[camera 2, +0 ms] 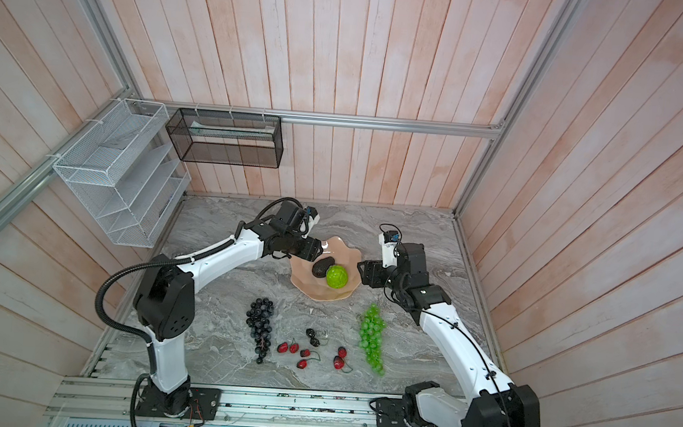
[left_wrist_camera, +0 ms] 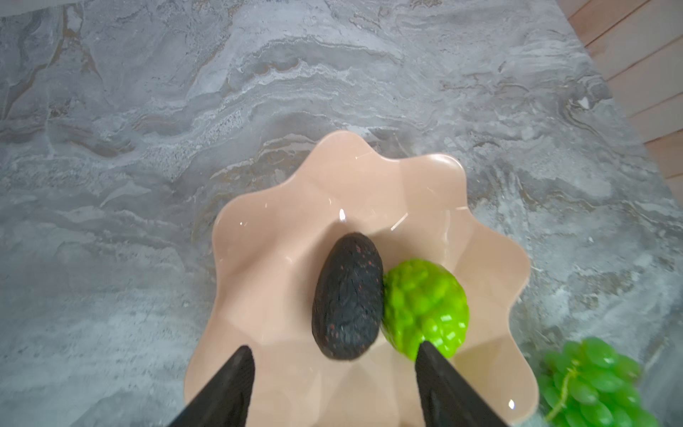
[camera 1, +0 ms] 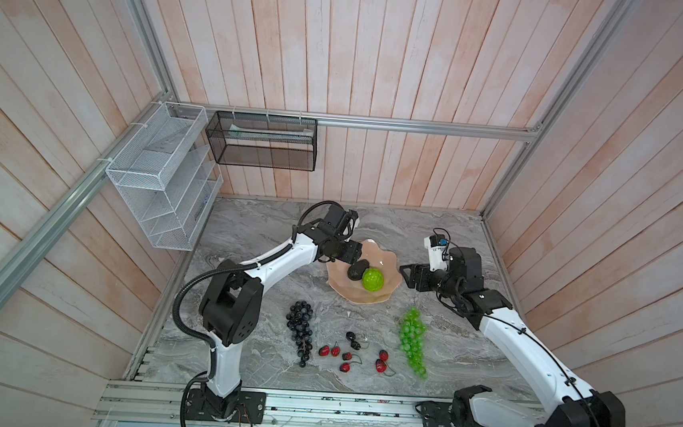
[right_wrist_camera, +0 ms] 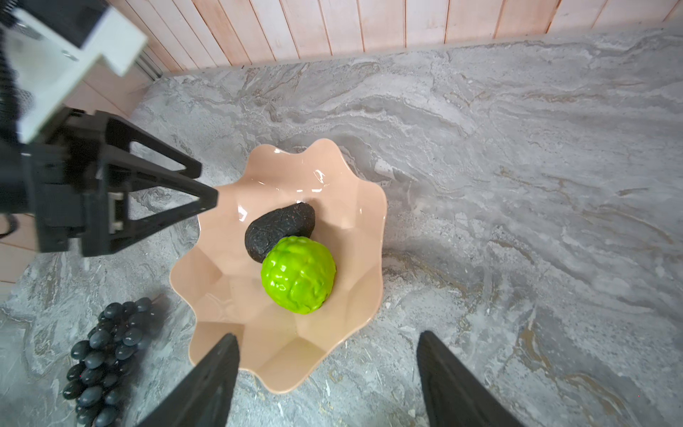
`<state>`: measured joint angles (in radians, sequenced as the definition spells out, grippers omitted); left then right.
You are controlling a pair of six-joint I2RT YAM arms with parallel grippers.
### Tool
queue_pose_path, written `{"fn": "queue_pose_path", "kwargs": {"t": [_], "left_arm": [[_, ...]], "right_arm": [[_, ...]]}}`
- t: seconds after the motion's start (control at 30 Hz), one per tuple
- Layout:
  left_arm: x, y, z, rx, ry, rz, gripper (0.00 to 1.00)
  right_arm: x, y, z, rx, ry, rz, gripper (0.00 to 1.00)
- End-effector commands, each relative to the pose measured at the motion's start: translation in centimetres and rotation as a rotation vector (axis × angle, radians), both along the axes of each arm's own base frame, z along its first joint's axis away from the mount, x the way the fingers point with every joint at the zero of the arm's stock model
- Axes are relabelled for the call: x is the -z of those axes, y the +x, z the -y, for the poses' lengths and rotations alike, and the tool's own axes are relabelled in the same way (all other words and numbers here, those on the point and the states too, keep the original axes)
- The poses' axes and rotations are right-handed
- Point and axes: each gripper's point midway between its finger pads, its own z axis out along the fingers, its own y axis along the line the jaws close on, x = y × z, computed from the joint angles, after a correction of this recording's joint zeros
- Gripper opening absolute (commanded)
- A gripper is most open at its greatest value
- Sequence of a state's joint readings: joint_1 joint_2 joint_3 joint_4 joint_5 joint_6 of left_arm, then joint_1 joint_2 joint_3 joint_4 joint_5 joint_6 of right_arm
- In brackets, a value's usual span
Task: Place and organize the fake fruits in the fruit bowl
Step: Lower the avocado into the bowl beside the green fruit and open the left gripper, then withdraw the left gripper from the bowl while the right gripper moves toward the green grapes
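The peach-pink fruit bowl (camera 1: 368,302) (camera 2: 327,294) stands mid-table and holds a black avocado (camera 1: 355,270) (left_wrist_camera: 347,295) touching a bright green knobbly fruit (camera 1: 373,279) (right_wrist_camera: 298,275). My left gripper (camera 1: 353,252) (left_wrist_camera: 334,345) hovers open and empty over the bowl's far-left rim, just behind the avocado. My right gripper (camera 1: 405,276) (right_wrist_camera: 328,334) is open and empty just off the bowl's right rim. On the table in front lie a dark purple grape bunch (camera 1: 300,324), a green grape bunch (camera 1: 413,341), red cherries (camera 1: 330,351) and black berries (camera 1: 353,339).
A white wire rack (camera 1: 159,175) and a black mesh basket (camera 1: 262,141) hang on the walls at the back left, above the grey marble table (camera 1: 255,224). Wooden walls close in three sides. The arm bases sit on the rail (camera 1: 316,408) at the front.
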<state>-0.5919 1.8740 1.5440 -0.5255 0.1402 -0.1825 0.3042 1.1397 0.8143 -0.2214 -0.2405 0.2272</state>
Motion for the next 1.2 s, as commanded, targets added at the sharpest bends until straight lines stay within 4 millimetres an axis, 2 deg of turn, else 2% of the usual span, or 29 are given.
{"fn": "queue_pose_path", "kwargs": {"t": [0.0,0.13,0.27,0.47,0.6,0.7,0.8,1.07,1.17], "left_arm": [[-1.5,-1.9,-0.8,-0.046,-0.023,0.039,0.71],[-1.4,-4.6,-2.8,-0.11,-0.027,0.065,0.71],[-1.0,-6.0,-4.4,-0.17,-0.049,0.067,0.71],[-1.6,-6.3,-5.2,-0.195,-0.059,0.1,0.71],[-1.8,-6.0,-5.2,-0.185,-0.05,0.12,0.71],[-1.8,-6.0,-5.4,-0.181,-0.048,0.131,0.71],[-1.6,-6.0,-6.0,-0.189,-0.047,0.131,0.71],[-1.3,-6.1,-6.9,-0.203,-0.081,0.118,0.71],[-1.0,-6.1,-7.1,-0.205,-0.074,0.112,0.71]], "right_arm": [[1.9,-1.5,1.3,0.059,-0.016,-0.085,0.73],[3.9,-2.9,2.5,0.116,-0.03,-0.157,0.71],[5.7,-4.5,3.4,0.182,0.001,-0.24,0.66],[7.2,-5.9,4.9,0.281,0.119,-0.34,0.59],[8.2,-5.6,5.5,0.312,0.19,-0.4,0.58],[9.1,-5.2,5.2,0.289,0.261,-0.453,0.57],[9.6,-4.9,4.6,0.229,0.252,-0.496,0.56],[11.2,-5.5,3.2,0.167,0.286,-0.604,0.52],[11.4,-5.6,3.0,0.154,0.289,-0.619,0.44]]}}
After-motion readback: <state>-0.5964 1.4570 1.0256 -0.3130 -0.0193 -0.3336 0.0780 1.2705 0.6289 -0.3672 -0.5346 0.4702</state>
